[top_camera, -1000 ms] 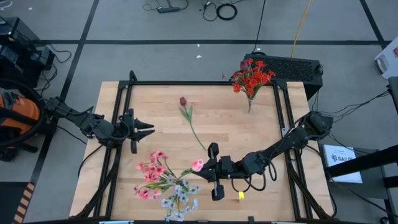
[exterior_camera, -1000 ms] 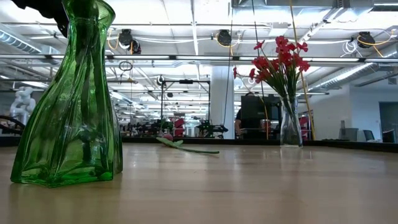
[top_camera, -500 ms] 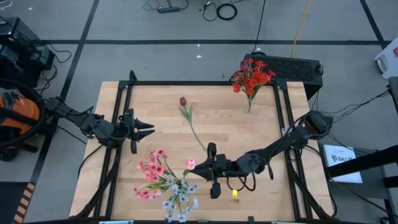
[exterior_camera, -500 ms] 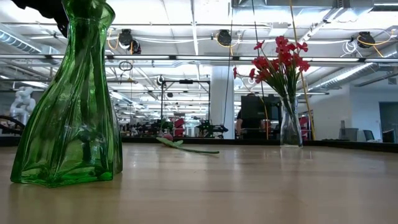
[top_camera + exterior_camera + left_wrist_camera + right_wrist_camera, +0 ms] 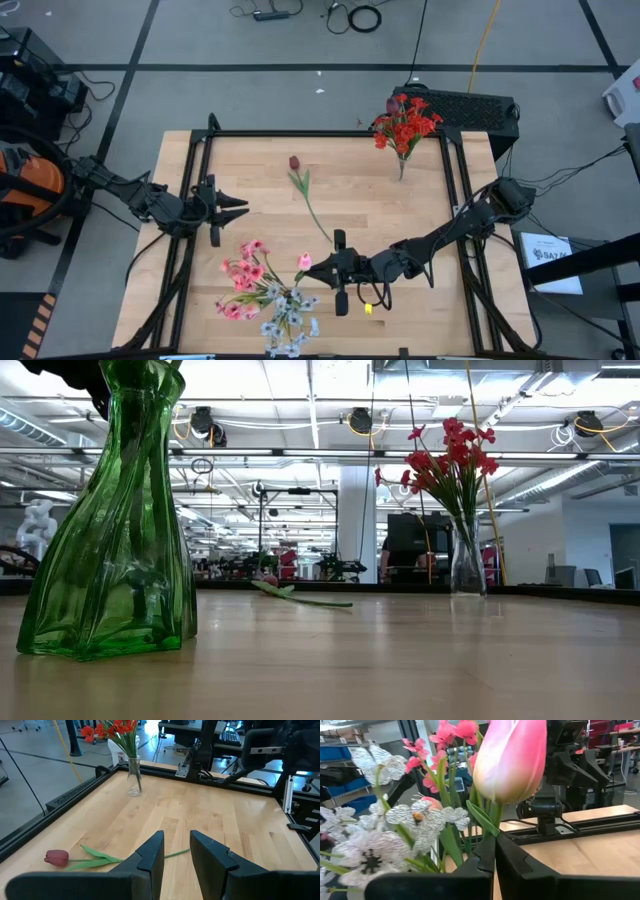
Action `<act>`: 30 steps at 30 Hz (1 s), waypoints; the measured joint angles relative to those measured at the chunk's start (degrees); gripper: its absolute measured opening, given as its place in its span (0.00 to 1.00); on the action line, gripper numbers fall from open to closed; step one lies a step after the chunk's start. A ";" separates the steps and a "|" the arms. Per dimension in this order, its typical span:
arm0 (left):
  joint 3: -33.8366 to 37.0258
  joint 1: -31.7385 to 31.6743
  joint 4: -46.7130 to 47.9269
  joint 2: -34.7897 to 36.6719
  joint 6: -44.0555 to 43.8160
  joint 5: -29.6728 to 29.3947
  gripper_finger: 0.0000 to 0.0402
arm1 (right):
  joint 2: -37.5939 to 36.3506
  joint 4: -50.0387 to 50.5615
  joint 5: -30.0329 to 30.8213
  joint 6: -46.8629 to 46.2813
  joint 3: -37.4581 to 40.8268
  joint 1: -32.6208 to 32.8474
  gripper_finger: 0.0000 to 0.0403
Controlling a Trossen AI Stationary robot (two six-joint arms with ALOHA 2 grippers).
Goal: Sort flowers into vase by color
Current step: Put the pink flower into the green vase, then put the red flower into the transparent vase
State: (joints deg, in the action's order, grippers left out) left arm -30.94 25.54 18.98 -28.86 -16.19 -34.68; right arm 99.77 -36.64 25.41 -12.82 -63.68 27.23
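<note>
Pink tulip (image 5: 304,261) is pinched by its stem in the right gripper (image 5: 318,266), jaws clamped tight, right beside the pink and white bunch (image 5: 262,296) in the green vase (image 5: 108,520). Left gripper (image 5: 240,207) hangs parted and empty at the table's left edge. Maroon tulip (image 5: 294,162) lies mid-table; red flowers (image 5: 404,124) stand in the clear vase (image 5: 466,556).
</note>
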 joint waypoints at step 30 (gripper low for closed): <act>0.00 -0.01 1.03 0.00 0.04 0.00 0.25 | -12.57 35.32 -1.77 -10.47 0.00 -0.64 0.42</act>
State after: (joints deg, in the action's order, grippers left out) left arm -30.94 25.52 20.01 -28.86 -16.14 -34.68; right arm 87.20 -1.32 23.64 -23.29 -63.68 26.59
